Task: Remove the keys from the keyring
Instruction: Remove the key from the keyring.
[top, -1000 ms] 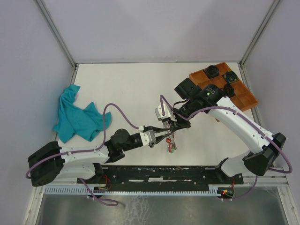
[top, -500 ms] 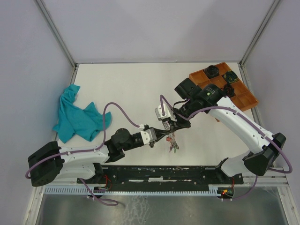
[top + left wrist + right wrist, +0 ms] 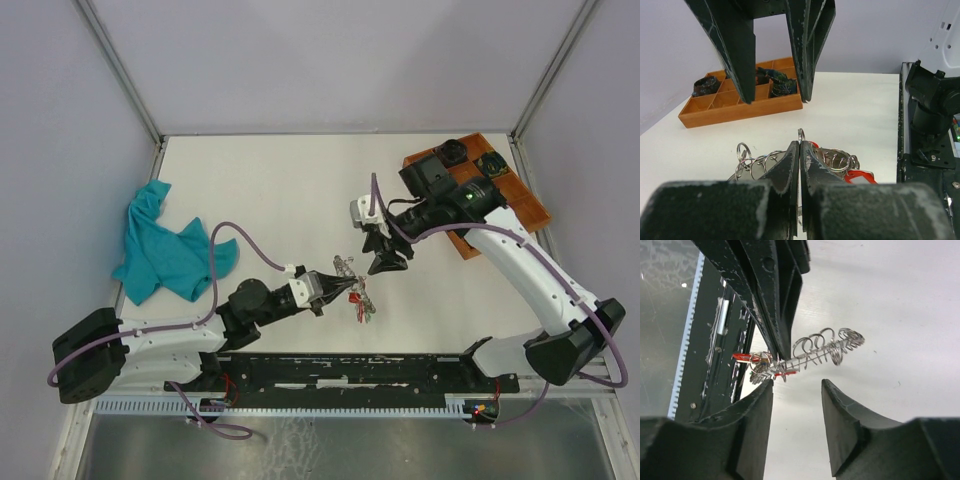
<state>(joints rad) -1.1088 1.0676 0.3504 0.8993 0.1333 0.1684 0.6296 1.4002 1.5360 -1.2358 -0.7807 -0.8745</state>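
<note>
The keyring, a coil of silver wire, hangs well above the table with the keys and their red tags bunched at one end. My left gripper is shut on the keyring; its tips pinch a wire loop, with coils to the left and a red tag to the right. My right gripper stands open, up and to the right of the bundle and apart from it. In its own view the right gripper has nothing between its fingers, and the keyring hangs beyond the tips.
An orange compartment tray with dark objects sits at the back right, under the right arm; it also shows far off as the orange tray. A teal cloth lies crumpled at the left. The black base rail runs along the near edge.
My left gripper closed on the keyring. My right gripper has opened, let go of the bundle and drawn back up and to the right.
</note>
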